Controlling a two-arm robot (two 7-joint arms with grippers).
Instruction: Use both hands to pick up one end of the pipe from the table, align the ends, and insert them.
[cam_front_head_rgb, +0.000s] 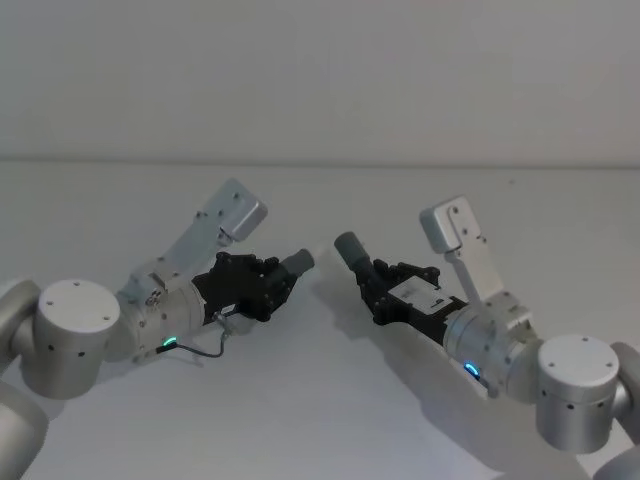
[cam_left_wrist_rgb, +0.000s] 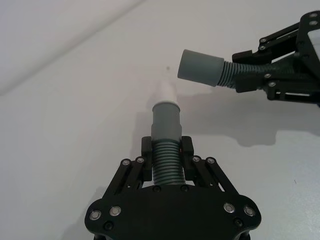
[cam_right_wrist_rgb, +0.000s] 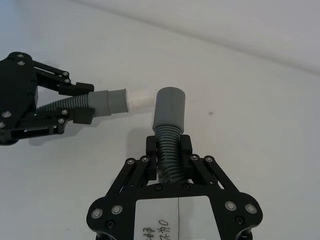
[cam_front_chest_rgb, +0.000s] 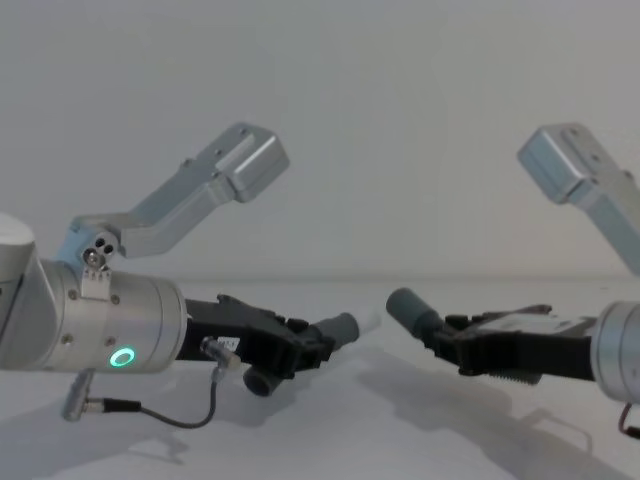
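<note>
My left gripper (cam_left_wrist_rgb: 166, 150) is shut on the ribbed part of one grey pipe piece (cam_left_wrist_rgb: 166, 167). Its stepped cuff (cam_left_wrist_rgb: 165, 120) and whitish tip (cam_left_wrist_rgb: 165, 91) stick out forward. My right gripper (cam_right_wrist_rgb: 169, 147) is shut on the other ribbed piece (cam_right_wrist_rgb: 168, 160), whose wide plain sleeve (cam_right_wrist_rgb: 169, 107) points up and forward. In the head view the left gripper (cam_front_head_rgb: 280, 275) and right gripper (cam_front_head_rgb: 372, 280) face each other over the table (cam_front_head_rgb: 320, 410). The cuff (cam_front_head_rgb: 298, 263) and sleeve (cam_front_head_rgb: 350, 248) are a short gap apart and at an angle, not joined. The tip (cam_right_wrist_rgb: 138, 97) lies beside the sleeve's side.
A thin black cable (cam_front_head_rgb: 212, 346) loops under my left wrist. Silver camera brackets stand above both wrists, the left bracket (cam_front_chest_rgb: 205, 190) and the right bracket (cam_front_chest_rgb: 580, 170). The white table runs back to a plain wall.
</note>
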